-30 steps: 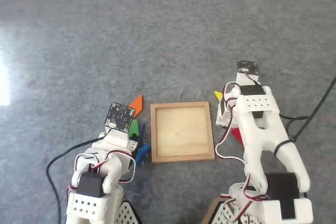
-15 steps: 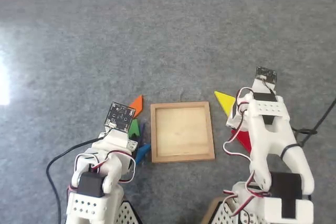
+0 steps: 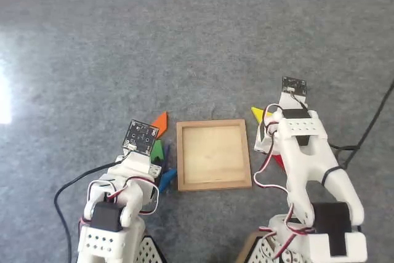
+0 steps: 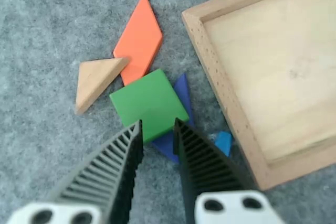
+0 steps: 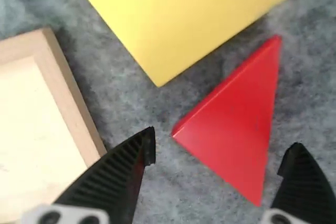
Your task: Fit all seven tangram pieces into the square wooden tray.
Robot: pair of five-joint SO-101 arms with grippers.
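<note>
The square wooden tray lies empty between the two arms. By its left side lie an orange parallelogram, a pale wood triangle, a green square, a dark blue triangle and a small light blue piece. My left gripper hangs over the green square's near edge, its fingers a narrow gap apart and holding nothing. On the tray's right lie a yellow triangle and a red triangle. My right gripper is wide open with one finger on each side of the red triangle.
Grey felt-like mat covers the table, with wide free room beyond the tray. The tray's rim runs close to one right finger. A black cable trails at the right, another at the left.
The right arm swung out to the right, uncovering the yellow triangle, then came back toward the tray. The left arm has not moved.
</note>
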